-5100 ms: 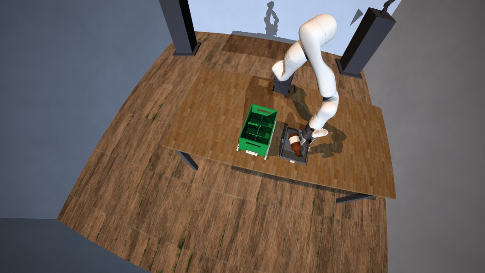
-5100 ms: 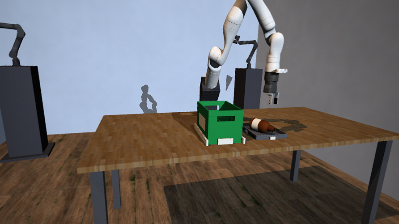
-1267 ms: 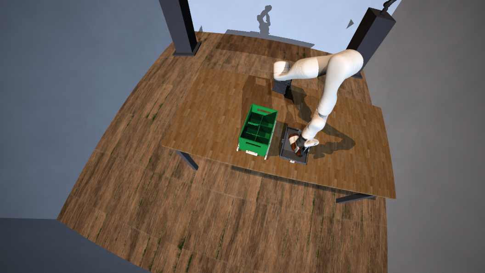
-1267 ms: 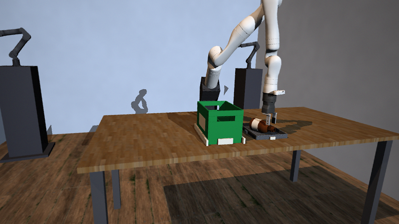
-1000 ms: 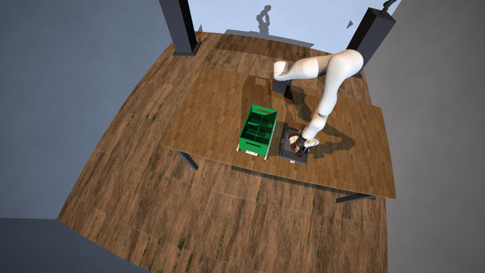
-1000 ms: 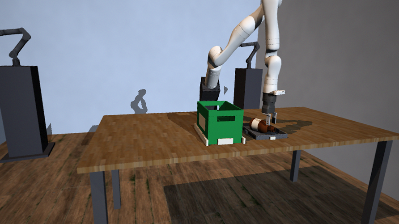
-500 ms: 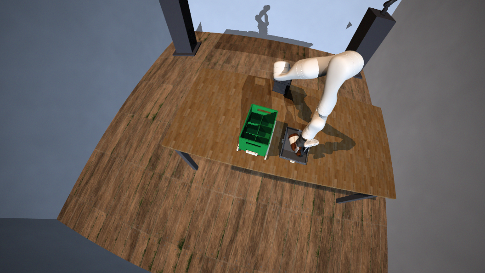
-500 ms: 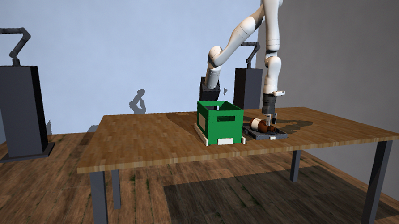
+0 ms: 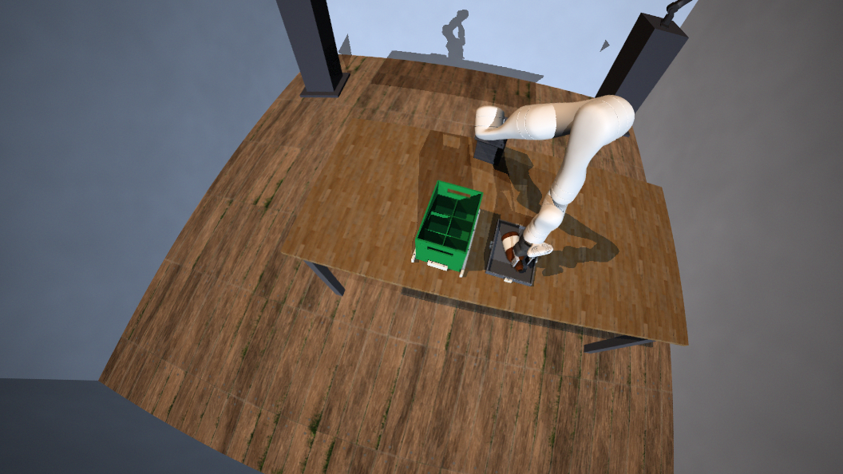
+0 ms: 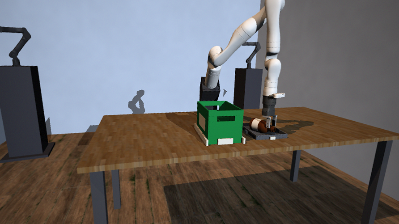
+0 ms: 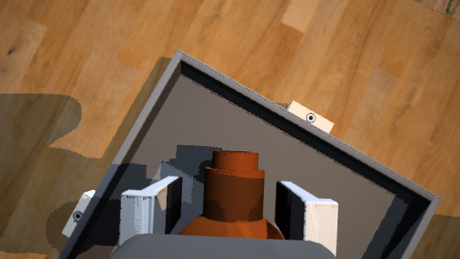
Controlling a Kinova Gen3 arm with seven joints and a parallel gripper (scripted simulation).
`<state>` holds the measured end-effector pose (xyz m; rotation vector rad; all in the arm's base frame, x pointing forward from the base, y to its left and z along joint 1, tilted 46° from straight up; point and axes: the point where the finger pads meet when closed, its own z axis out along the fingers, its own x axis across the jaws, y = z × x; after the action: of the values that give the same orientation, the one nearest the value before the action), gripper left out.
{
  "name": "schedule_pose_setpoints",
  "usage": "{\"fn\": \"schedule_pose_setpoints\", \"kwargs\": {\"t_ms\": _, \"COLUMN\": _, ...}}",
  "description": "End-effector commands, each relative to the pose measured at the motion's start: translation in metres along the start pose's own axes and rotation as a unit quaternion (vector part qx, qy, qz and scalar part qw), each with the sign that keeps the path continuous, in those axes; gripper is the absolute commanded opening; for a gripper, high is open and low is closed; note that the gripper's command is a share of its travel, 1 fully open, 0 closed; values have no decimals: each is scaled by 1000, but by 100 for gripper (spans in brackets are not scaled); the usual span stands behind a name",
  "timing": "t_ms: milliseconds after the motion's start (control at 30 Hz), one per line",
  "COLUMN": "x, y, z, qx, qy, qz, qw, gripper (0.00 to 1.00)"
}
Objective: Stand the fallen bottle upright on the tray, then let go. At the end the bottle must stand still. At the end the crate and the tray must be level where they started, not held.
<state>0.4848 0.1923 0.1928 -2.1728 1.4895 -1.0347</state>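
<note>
While the brown bottle (image 9: 510, 242) (image 10: 258, 125) (image 11: 234, 197) lay on its side in the grey tray (image 9: 492, 274) (image 10: 266, 136) (image 11: 306, 127), the hand (image 9: 520, 263) (image 10: 271, 122) (image 11: 228, 199) pointed down over it, fingers spread on either side of the neck without gripping. Beside the tray, the green crate (image 9: 439, 254) (image 10: 225, 127) stood upright on the wooden worktop (image 9: 354, 194) (image 10: 145, 138) (image 11: 236, 39), white blocks (image 9: 437, 266) (image 10: 225, 141) around its base.

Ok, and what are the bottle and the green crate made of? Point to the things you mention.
The bottle (image 9: 510, 242) (image 10: 255, 124) (image 11: 234, 197) looks like smooth brown glass, maybe plastic; its rounded shape and neck fit either. The crate (image 9: 439, 254) (image 10: 225, 128) seems to be hard, dull plastic: one even green, with thin flat walls and cut-out handles.
</note>
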Motion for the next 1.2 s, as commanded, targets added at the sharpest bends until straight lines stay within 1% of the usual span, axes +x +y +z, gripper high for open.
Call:
{"fn": "schedule_pose_setpoints", "kwargs": {"t_ms": 0, "x": 3, "y": 1, "z": 4, "qx": -1, "qy": 3, "qz": 1, "qw": 1000, "gripper": 100}}
{"fn": "schedule_pose_setpoints", "kwargs": {"t_ms": 367, "x": 3, "y": 1, "z": 16, "qx": -1, "qy": 3, "qz": 1, "qw": 1000, "gripper": 100}}
{"fn": "schedule_pose_setpoints", "kwargs": {"t_ms": 767, "x": 3, "y": 1, "z": 22, "qx": -1, "qy": 3, "qz": 1, "qw": 1000, "gripper": 100}}
{"fn": "schedule_pose_setpoints", "kwargs": {"t_ms": 1167, "x": 3, "y": 1, "z": 22, "qx": -1, "qy": 3, "qz": 1, "qw": 1000, "gripper": 100}}
